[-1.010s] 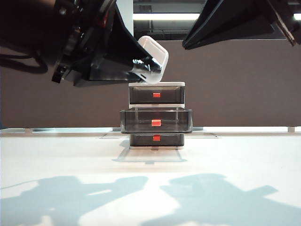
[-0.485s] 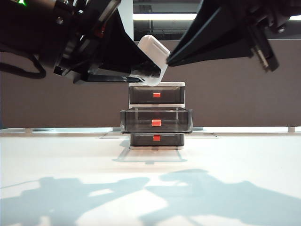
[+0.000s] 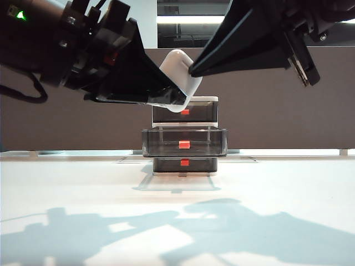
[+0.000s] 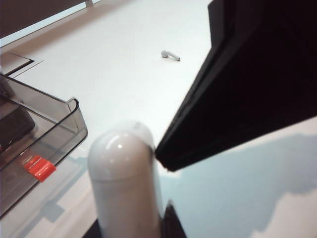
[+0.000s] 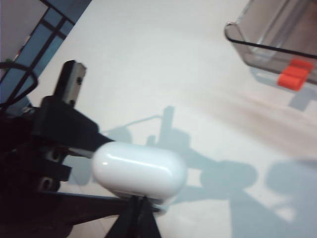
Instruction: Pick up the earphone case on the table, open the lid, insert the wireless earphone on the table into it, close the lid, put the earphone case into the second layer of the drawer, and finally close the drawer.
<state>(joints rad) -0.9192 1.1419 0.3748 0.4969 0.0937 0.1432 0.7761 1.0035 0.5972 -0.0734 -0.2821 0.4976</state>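
We see the left tool (image 3: 166, 94) raised above the worktop (image 3: 277, 183), on the left of the exterior view, clamped on the earphone case (image 3: 180, 77). The case sits tilted in that grip, in the air just above and in front of the drawer unit (image 3: 184, 136), with its rounded upper end free of the fingers. In the left wrist view the case (image 4: 124, 183) stands up out of the tool, glossy and white.

The right tool (image 3: 192, 70) comes in from the upper right of the exterior view. Its two fingers are together, forming one dark point, and that point meets the upper right side of the case. In the left wrist view the same dark wedge (image 4: 166, 158) rests against the top of the case. In the right wrist view the tip (image 5: 138, 206) sits at the lower edge of the case (image 5: 139, 169); we cannot quite tell from this blurred view whether it presses on the lid seam or only touches the shell. The lid looks closed.

The wireless earphone (image 4: 170, 55) lies alone on the worktop (image 4: 124, 59), well apart from the drawer unit.

The middle drawer (image 3: 184, 141) is pulled out toward us, and its orange tab (image 3: 184, 144) shows on the front. The top and bottom drawers are pushed in. In the wrist views the open drawer (image 4: 39, 144) lies below and to one side of the case, its tab (image 5: 294, 75) bright orange.
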